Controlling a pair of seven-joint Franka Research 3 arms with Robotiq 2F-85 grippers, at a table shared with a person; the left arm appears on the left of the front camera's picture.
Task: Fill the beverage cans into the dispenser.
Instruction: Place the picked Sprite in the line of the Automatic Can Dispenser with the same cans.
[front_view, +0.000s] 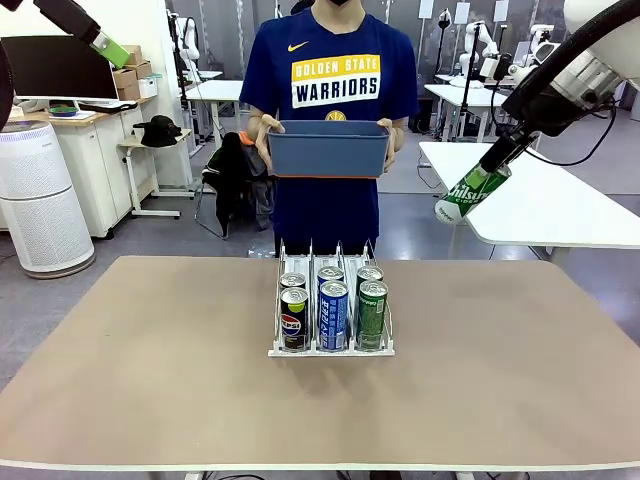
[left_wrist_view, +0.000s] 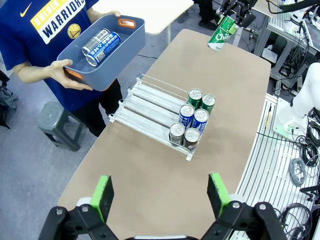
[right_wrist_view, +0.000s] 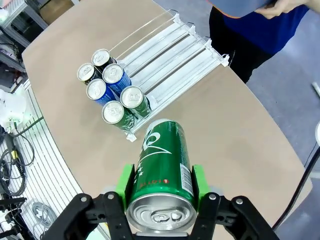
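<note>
We see our left gripper (left_wrist_view: 161, 194) held high at the left, its green-padded jaws spread wide with nothing between them. It is well apart from the small clear three-lane sloped dispenser (front_view: 330, 352), which stands in the middle of the tan table (front_view: 140, 350).

Six slim cans crowd the dispenser's near end, two to a lane. The black Pepsi cans (front_view: 294, 322) are in the left lane, the blue cans with white print (front_view: 333, 316) are in the middle, and the green cans (front_view: 372, 316) are on the right. Each front can rests against the low lip. The far stretch of every lane lies bare.

Beyond the far edge of the table a person in a navy shirt holds a dark blue rectangular plastic bin (front_view: 328, 150) with both hands, above and behind the dispenser. Two more cans (left_wrist_view: 102, 42) lie on their sides in the bin.

At the right, our right gripper (front_view: 497, 155) hangs high and is clamped on a green slim can with white lettering (front_view: 470, 195). The can is tilted, with its silver top toward the wrist and its base pointing down toward the table. It is well apart from the dispenser, above it and to its right. A white table (front_view: 560, 215) stands behind it.
</note>
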